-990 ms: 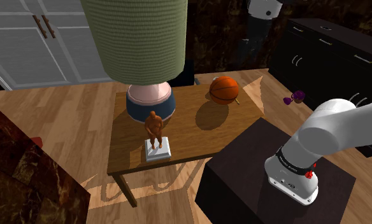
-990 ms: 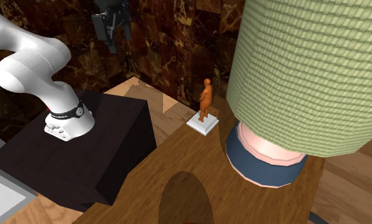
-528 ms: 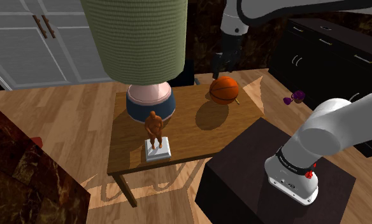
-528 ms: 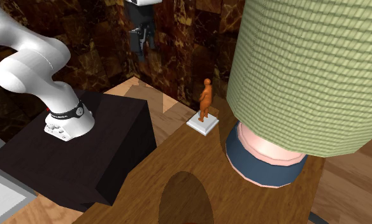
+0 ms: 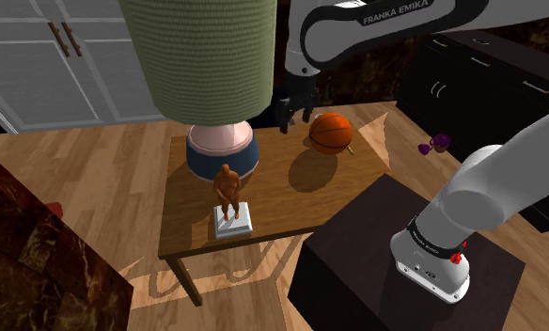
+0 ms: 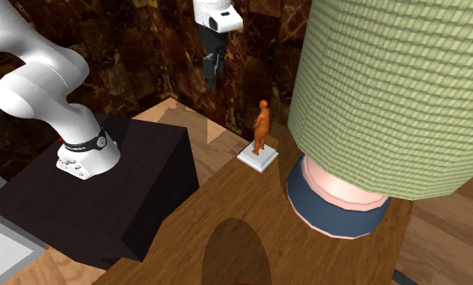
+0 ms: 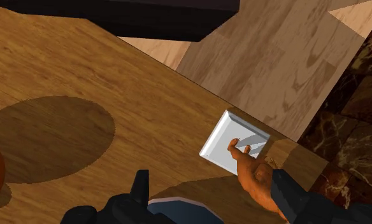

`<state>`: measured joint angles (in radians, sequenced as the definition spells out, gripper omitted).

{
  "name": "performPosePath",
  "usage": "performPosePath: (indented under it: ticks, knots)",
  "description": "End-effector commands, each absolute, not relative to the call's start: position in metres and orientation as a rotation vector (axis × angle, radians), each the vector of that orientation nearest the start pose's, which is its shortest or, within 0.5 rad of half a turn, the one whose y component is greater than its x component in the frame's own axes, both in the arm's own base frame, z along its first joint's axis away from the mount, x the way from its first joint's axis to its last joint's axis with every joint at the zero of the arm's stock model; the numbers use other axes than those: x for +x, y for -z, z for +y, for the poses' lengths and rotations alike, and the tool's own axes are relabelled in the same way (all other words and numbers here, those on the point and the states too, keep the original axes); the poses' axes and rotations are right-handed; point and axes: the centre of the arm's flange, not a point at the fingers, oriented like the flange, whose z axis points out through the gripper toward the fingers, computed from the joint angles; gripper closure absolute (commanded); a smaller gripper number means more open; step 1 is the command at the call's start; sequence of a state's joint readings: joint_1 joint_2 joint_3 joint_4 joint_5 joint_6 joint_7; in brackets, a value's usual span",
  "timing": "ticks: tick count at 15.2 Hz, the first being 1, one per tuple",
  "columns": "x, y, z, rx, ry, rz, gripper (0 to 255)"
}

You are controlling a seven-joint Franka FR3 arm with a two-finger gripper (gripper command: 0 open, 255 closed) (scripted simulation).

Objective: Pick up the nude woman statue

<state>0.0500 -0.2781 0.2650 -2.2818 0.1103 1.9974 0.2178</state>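
The statue [image 5: 227, 188] is a small orange-brown standing figure on a white square base [image 5: 233, 222]. It stands near the front edge of the wooden table [image 5: 190, 240], just in front of the lamp's foot. In the second exterior view the statue [image 6: 262, 125] stands upright beside the lamp. My gripper [image 5: 295, 117] hangs in the air above the table's far side, between the lamp and the ball, well away from the statue. My gripper [image 6: 212, 78] points downward. In the wrist view the gripper [image 7: 216, 202] is open, with the statue [image 7: 255, 179] and its base [image 7: 224, 141] below, close to one finger [image 7: 294, 198].
A big lamp with a green ribbed shade [image 5: 202, 52] and a pink and blue foot [image 5: 223, 150] stands behind the statue. An orange basketball [image 5: 331, 133] lies at the table's far corner. My black stand [image 5: 376, 254] abuts the table. A dark cabinet [image 5: 494, 80] lines the wall.
The arm has swung from the shoulder view's upper right leftward and down, bringing the gripper over the table's far side. Statue, lamp and ball have not moved.
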Motion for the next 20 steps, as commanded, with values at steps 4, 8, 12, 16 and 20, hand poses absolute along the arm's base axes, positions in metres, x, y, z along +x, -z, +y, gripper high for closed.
performPosePath:
  ticks: [4,8,12,16,20]
  knots:
    - [0.473,-0.425,0.198,-3.113,-0.042,-0.084,0]
    - [0.502,-0.395,0.232,-3.110,-0.050,-0.101,0]
    - [0.530,-0.365,0.266,-3.107,-0.059,-0.118,0]
    - [0.557,-0.336,0.301,-3.104,-0.067,-0.135,0]
    - [0.574,-0.311,0.324,-3.102,-0.073,-0.146,0]
